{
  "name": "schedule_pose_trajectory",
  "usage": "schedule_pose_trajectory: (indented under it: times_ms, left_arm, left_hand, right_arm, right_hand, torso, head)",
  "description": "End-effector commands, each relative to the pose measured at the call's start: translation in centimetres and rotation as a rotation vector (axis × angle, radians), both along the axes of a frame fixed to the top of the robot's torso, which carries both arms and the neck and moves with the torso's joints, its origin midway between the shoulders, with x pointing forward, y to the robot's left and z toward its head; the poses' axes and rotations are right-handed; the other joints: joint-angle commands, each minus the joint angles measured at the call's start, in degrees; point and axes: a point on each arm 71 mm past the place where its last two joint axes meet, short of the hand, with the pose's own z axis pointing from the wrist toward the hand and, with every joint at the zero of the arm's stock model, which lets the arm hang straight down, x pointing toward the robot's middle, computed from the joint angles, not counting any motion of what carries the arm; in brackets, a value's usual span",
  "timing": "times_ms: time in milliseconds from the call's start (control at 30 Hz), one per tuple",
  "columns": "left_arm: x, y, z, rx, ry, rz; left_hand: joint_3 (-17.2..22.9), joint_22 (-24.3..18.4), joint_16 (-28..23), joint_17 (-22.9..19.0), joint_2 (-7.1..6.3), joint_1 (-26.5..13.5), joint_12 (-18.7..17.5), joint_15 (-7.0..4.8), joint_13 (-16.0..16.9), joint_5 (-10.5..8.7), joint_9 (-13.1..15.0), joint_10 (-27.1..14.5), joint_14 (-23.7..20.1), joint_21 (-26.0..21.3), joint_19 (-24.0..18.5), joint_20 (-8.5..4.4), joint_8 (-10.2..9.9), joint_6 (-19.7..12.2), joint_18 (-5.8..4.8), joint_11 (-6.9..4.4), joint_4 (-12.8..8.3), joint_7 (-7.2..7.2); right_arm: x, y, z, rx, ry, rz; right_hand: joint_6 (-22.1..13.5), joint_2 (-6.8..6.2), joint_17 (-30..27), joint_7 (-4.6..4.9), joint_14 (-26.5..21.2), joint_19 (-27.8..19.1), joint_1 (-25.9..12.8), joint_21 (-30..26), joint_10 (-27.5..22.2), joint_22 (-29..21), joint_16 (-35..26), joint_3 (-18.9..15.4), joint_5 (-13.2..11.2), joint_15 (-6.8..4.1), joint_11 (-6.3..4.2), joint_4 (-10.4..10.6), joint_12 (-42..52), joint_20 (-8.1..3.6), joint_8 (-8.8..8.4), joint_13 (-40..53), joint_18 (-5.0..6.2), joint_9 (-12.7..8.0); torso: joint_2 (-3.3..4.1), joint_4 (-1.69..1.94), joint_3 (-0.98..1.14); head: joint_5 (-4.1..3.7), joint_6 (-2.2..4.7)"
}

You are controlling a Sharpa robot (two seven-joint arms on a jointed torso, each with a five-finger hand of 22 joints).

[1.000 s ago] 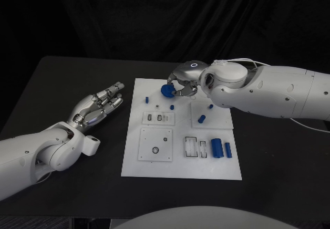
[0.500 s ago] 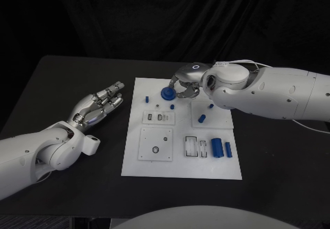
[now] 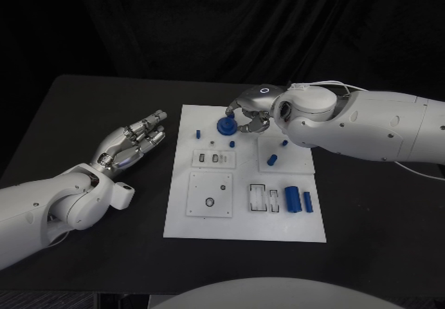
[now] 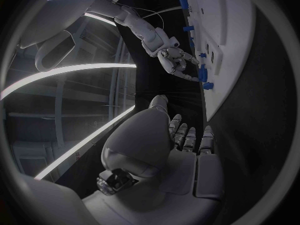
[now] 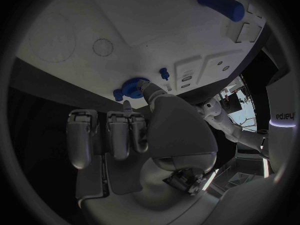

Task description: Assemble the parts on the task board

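Observation:
My right hand hovers over the far end of the white task board with thumb and a finger beside a round blue part. The right wrist view shows that round blue part at the fingertips, resting on the board. My left hand hovers open, fingers extended, over the black table left of the board and holds nothing. In the left wrist view my left hand points toward the right hand at the board's edge.
Small blue pegs stand on the board's far half. A blue cylinder and a blue bar lie at its near right beside white slotted insets. A square plate with holes sits near left.
My right hand has shifted slightly nearer and lower over the board and has let go of the round blue part. The left hand has stayed where it was.

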Motion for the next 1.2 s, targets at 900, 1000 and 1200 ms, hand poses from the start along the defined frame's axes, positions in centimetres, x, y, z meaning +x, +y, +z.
schedule_pose_trajectory:
  times_ms: [900, 1000, 1200]
  left_arm:
    - [-0.5, 0.4, 1.5, -0.124, -0.148, 0.003]
    - [-0.5, 0.3, 1.5, -0.126, -0.148, 0.002]
    - [-0.5, 0.3, 1.4, -0.126, -0.147, 0.002]
  left_hand:
    - [-1.91, -0.02, -0.21, -0.06, 2.64, -6.31, -0.16, 0.20, -0.03, -6.99, 0.01, -0.01, -0.02, -0.10, 0.06, 0.60, -0.01, 0.45, 0.94, 0.33, 0.44, 0.20]
    - [-1.94, -0.01, -0.21, -0.06, 2.70, -6.37, -0.14, 0.20, -0.02, -7.09, 0.01, 0.02, -0.02, -0.09, 0.06, 0.60, -0.01, 0.44, 0.94, 0.34, 0.44, 0.18]
    - [-1.94, -0.01, -0.21, -0.06, 2.80, -6.40, -0.14, 0.24, -0.02, -7.20, 0.00, 0.00, -0.02, -0.09, 0.07, 0.61, -0.02, 0.37, 0.94, 0.36, 0.41, 0.12]
  right_arm:
    - [-3.9, -14.3, 3.3, 0.200, -0.165, -0.155]
    - [-4.1, -15.7, 2.7, 0.202, -0.163, -0.178]
    - [-4.3, -17.4, 1.8, 0.201, -0.163, -0.203]
  right_hand:
    - [13.18, 0.92, 15.09, 0.86, 5.90, 5.68, -2.36, 1.14, 5.85, 14.81, 0.16, -4.18, -14.63, 0.02, 0.24, 5.22, 0.15, -0.21, 3.34, 15.09, -0.32, -0.48]
    - [13.23, 0.66, 15.09, 0.78, 5.90, 5.60, -2.48, 1.03, 5.85, 14.73, 0.16, -4.56, -15.10, 0.00, 0.20, 5.80, 0.15, -0.23, 3.24, 15.09, -0.28, -0.58]
    - [14.02, 0.03, 14.95, 0.71, 5.87, 5.48, -2.54, 0.87, 5.85, 14.61, 0.05, -5.26, -15.99, -0.06, 0.13, 7.18, 0.15, -0.28, 3.40, 15.09, -0.22, -0.62]
  torso:
    - [-0.21, -0.31, 0.02]
    - [-0.17, -0.20, 0.08]
    - [-0.18, -0.18, 0.20]
  head:
    - [0.32, 0.56]
    - [0.41, 0.43]
    - [0.32, 0.21]
